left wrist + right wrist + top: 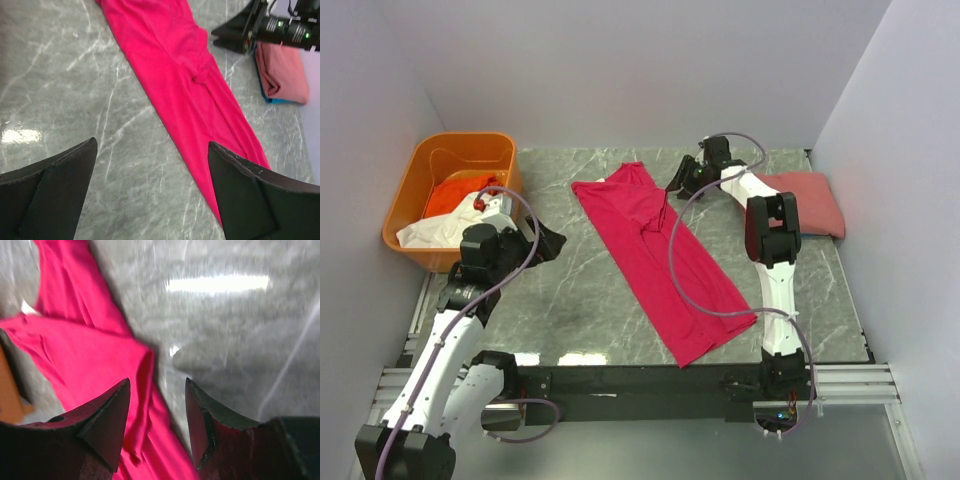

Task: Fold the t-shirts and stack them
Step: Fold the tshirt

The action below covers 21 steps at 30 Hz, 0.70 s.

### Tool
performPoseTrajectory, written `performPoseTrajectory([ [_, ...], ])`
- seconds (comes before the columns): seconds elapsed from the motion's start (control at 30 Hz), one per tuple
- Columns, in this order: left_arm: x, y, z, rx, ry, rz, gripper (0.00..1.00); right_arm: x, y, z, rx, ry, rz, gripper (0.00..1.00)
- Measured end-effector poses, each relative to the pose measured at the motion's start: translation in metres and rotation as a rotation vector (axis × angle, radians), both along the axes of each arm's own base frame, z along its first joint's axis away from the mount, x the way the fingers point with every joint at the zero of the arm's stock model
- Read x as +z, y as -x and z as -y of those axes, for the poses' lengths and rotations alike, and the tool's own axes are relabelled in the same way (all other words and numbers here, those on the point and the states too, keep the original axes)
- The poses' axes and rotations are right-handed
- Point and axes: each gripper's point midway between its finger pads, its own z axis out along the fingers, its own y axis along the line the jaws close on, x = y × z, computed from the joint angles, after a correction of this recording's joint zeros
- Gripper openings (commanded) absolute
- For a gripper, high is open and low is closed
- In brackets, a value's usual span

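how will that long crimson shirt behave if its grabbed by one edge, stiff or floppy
Probably floppy: the crimson shirt lies flat with soft creases, so a lifted edge would likely drape and trail. It may slide easily on the glossy table, which shows glare. Thin cloth, so probably light.

We find no text, label, brand, number or sign that we can read in any view. A small white scrap (28, 307) at the edge of the crimson-pink t-shirt (75, 355) is too blurred for us to read.
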Motion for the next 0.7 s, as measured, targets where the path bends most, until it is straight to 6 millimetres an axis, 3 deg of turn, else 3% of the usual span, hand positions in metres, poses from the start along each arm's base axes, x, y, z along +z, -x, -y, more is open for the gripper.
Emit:
performPoseTrajectory([
  [0.33,-0.006,0.001,0.008,-0.045,0.014,-0.028,0.97,-0.002,-0.018,-0.019,-0.049,-0.104,-0.037,0.5],
  [0.7,-0.006,0.002,0.008,-0.047,0.015,-0.027,0.97,-0.009,-0.016,-0.026,-0.055,-0.147,-0.089,0.2],
])
